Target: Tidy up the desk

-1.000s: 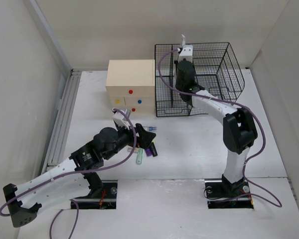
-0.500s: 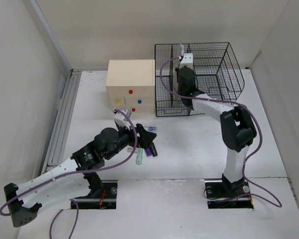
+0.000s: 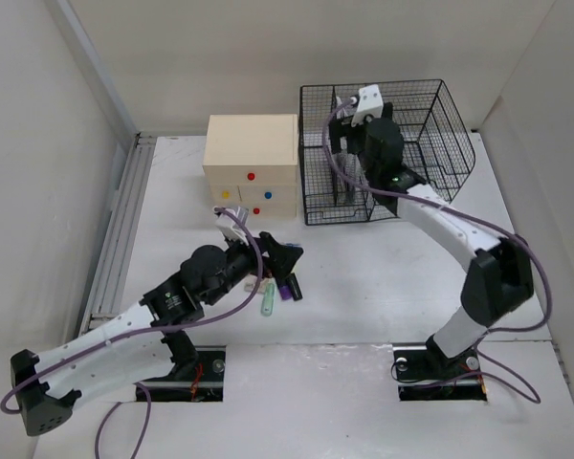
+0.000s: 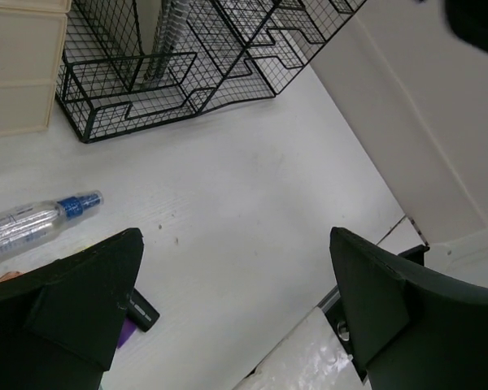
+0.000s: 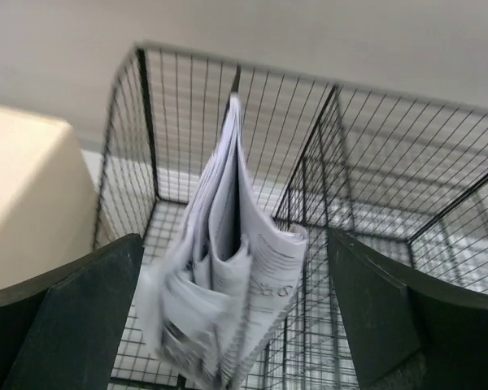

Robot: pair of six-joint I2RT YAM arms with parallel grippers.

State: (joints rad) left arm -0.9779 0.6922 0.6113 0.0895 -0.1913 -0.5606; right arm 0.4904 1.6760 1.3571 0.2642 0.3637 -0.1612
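Papers over rack divider; bottle on desk

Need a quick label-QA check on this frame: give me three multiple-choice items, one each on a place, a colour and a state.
1. Where are the papers?
A) in the wire rack beside the drawer box
B) on top of that box
C) inside one of its drawers

2. The cap of the spray bottle lying on the desk is:
A) red
B) blue
C) green

3. The right tool is:
A) shut on the papers
B) open, its fingers wide apart on either side of the papers
C) out of every view

Answers:
1 A, the right wrist view shows them standing between the mesh walls.
2 B, the left wrist view shows a blue cap.
3 B, the right wrist view shows both fingers spread wide.
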